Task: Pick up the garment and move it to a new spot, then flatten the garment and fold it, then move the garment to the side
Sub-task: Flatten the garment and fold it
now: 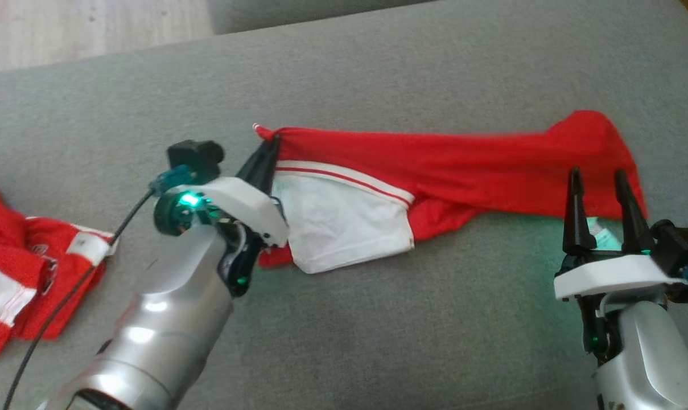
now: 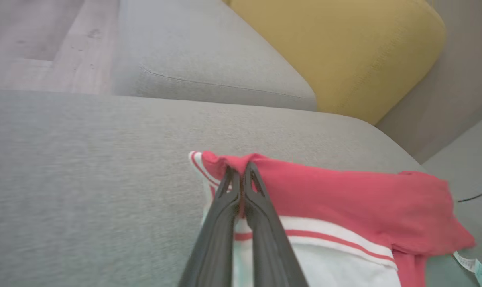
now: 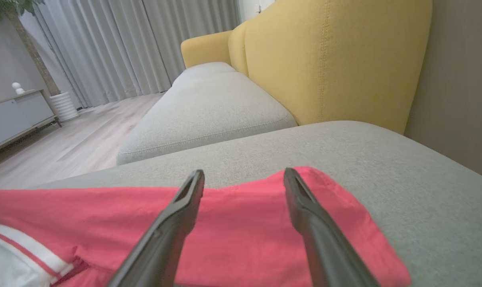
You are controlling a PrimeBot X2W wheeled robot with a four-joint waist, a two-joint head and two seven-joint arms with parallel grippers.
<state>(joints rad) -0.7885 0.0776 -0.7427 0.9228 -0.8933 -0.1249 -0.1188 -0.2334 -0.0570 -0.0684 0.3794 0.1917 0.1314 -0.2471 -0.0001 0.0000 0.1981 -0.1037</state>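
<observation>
Left pincer (image 1: 274,141): clamped on garment (image 1: 463,165) left corner. Right pincer (image 1: 597,174): spread wide, empty, over right end. Lengthwise left-right.

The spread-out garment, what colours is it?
Red garment with a white panel and thin red stripe; head view shows it best.
</observation>
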